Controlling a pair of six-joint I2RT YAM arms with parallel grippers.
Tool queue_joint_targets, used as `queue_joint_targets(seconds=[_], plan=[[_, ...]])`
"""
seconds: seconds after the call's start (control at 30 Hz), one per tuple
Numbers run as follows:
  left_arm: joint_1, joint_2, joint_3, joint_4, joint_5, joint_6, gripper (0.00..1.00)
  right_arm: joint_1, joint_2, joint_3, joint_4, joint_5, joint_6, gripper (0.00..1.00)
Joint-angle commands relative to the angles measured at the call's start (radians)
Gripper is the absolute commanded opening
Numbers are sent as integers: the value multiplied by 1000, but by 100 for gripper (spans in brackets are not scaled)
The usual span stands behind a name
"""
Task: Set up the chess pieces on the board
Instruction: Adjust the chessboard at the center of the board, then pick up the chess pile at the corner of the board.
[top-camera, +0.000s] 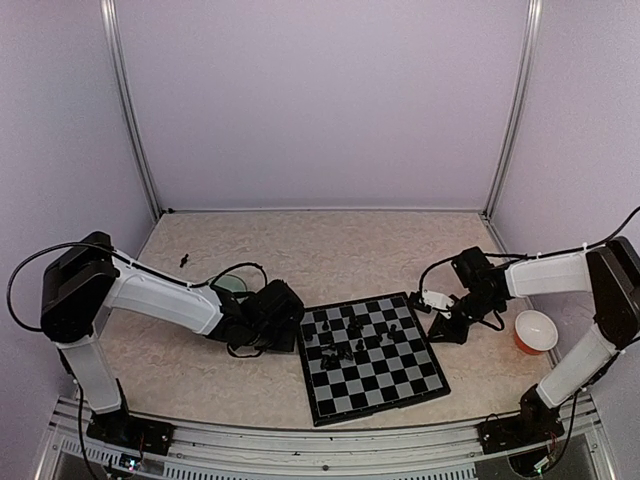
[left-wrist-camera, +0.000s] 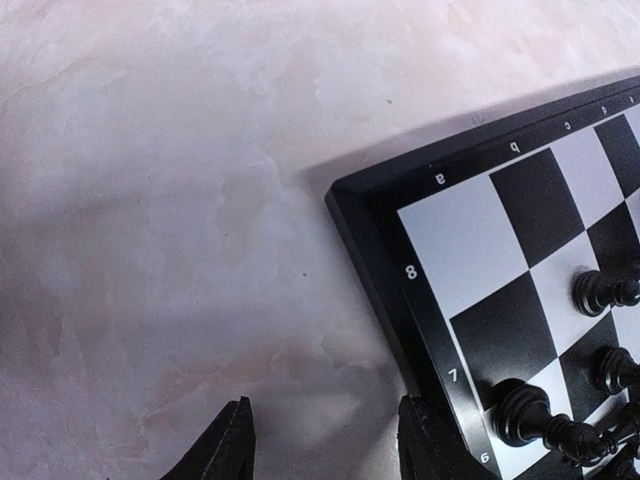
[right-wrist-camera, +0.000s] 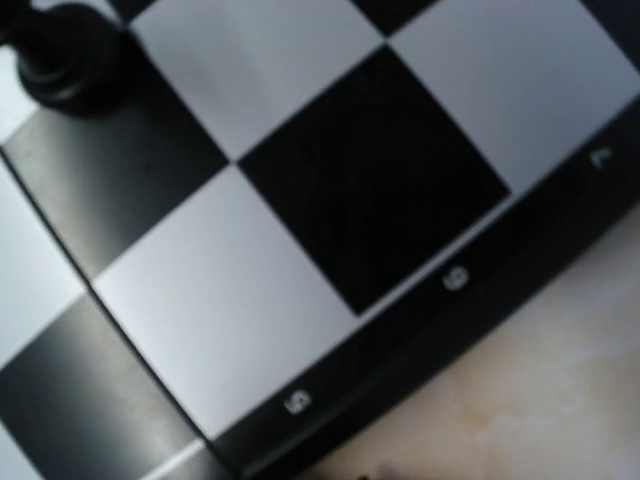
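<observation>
The board (top-camera: 372, 356) lies in the middle of the table, with several tiny black chess pieces (top-camera: 350, 340) clustered on its far half. My left gripper (top-camera: 288, 328) is low at the board's left edge. In the left wrist view its fingers (left-wrist-camera: 236, 445) stand apart with bare table between them, beside the board's corner (left-wrist-camera: 440, 250); three pieces (left-wrist-camera: 600, 290) stand nearby. My right gripper (top-camera: 442, 325) is at the board's right edge. The right wrist view shows the border (right-wrist-camera: 455, 280) and one piece (right-wrist-camera: 62, 55). Its fingertips barely show there.
A pale green bowl (top-camera: 232, 283) sits behind my left arm. A red bowl with a white inside (top-camera: 535, 330) stands at the right. A small dark object (top-camera: 185, 261) lies on the table at the far left.
</observation>
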Motion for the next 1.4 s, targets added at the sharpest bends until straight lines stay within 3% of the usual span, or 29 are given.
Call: queue_joint_targets(seconds=[0.0,0.2,0.37,0.47,0.63,0.8,0.83,1.0,1.37], plan=[[11,38,43,51,20,44,50,24,-20,-52,-73,-13,0,16],[13,-16,110,-65,-32,89,50,18,-55,-80,-78,32,9,17],[37,-197,220,-241,-113,190,56,-25,-118,-100,-32,48,34,29],[154,-294,274,-327,-166,248,68,-52,-132,-99,-20,46,45,33],[499,-349,329,-353,-104,334,75,-70,-149,-98,-17,42,47,36],[780,-261,407,-303,37,391,78,-84,-167,-101,-20,31,44,36],[853,-166,457,-300,72,421,79,-93,-170,-102,-21,26,42,36],[957,42,553,-307,120,446,78,-118,-178,-104,-28,17,37,36],[1138,270,650,-267,219,448,71,-180,-165,-102,-41,-13,27,34]])
